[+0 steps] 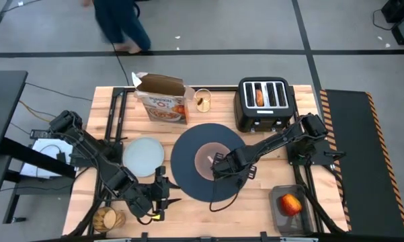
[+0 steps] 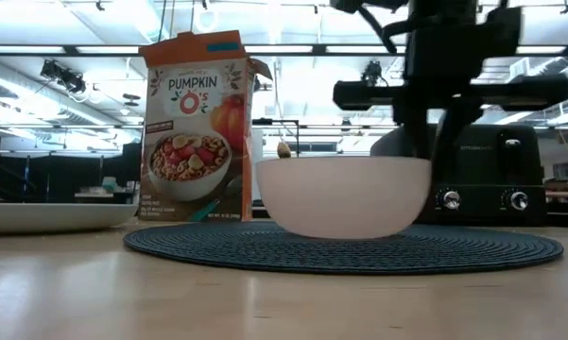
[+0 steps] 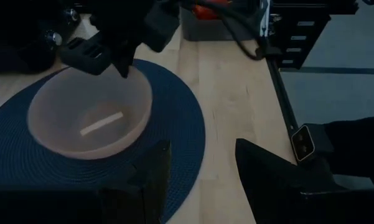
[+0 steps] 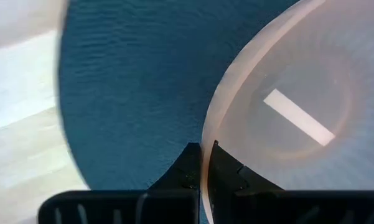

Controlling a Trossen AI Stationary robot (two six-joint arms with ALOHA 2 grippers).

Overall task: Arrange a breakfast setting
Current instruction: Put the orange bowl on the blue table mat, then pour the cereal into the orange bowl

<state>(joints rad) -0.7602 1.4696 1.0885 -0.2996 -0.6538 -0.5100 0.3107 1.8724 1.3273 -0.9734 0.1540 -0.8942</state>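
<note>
**Surfaces on the worktop**

The worktop (image 1: 255, 195) is pale wood in planks, smooth with a faint sheen. The placemat (image 2: 293, 250) looks like woven cloth or cord, ribbed in rings and matt. The bowl (image 2: 345, 194) is smooth, slightly translucent and softly glossy, like plastic or glazed ware. The plate (image 1: 143, 156) is smooth with a dull shine. The cereal box (image 2: 194, 127) is printed cardboard. The toaster (image 2: 487, 175) has a black satin body with shiny metal knobs. The tumbler (image 1: 108, 218) looks like clear amber glass.
</note>
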